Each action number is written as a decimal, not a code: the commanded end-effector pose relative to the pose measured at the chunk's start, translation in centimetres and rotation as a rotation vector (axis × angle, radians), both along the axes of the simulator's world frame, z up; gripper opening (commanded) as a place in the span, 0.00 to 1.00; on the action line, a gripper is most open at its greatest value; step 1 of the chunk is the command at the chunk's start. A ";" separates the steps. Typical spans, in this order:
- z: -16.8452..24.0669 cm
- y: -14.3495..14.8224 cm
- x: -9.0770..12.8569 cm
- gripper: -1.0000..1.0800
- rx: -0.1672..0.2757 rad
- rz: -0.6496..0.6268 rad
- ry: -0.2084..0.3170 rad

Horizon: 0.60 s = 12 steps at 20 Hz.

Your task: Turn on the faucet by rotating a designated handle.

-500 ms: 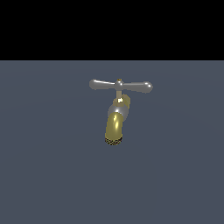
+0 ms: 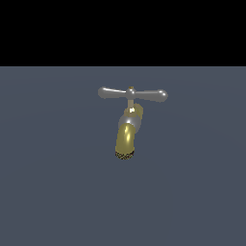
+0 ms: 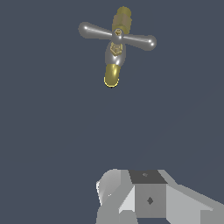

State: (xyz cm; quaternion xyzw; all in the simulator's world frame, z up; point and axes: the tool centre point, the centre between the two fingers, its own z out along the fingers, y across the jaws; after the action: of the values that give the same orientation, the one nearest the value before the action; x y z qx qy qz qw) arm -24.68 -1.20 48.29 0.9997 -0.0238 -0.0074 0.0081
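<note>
The faucet (image 2: 126,137) is a shiny brass-gold curved spout with a silver collar and a dark rough tip, standing on a flat dark grey floor. The handle (image 2: 132,93), a slim grey crossbar with bulbous ends, sits on a short stem on top of it, lying roughly level across the exterior view. The wrist view looks down on the faucet (image 3: 112,75) and the handle (image 3: 117,36). Grey and white blocks of my gripper (image 3: 131,192) show at the picture's edge, well apart from the faucet. Its fingertips are not clear, and it holds nothing I can see. The gripper is absent from the exterior view.
The plain dark grey floor (image 2: 57,192) spreads all around the faucet. A black band lies beyond its far edge in the exterior view.
</note>
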 end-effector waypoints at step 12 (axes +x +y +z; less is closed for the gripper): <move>-0.2 0.2 1.4 0.00 0.025 -0.047 0.004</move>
State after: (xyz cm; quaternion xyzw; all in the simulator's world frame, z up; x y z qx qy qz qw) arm -23.67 -1.05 48.16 0.9991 -0.0413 -0.0091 -0.0007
